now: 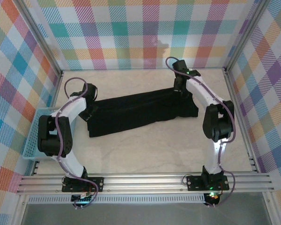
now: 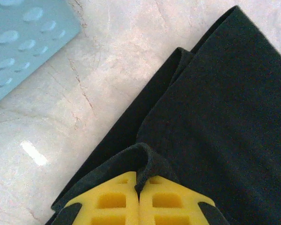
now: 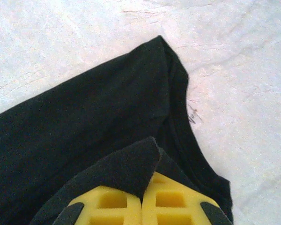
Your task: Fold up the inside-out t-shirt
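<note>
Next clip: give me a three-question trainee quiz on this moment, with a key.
1. True or false: the left end effector is shut on a fold of the t-shirt.
2. Multiple choice: the light blue basket sits A) on top of the shirt, B) at the left edge of the table, C) against the far wall.
3. Fill in: the right end effector pinches the fabric at the shirt's ___ end (left or right).

Key: 1 true; 2 B; 3 right.
</note>
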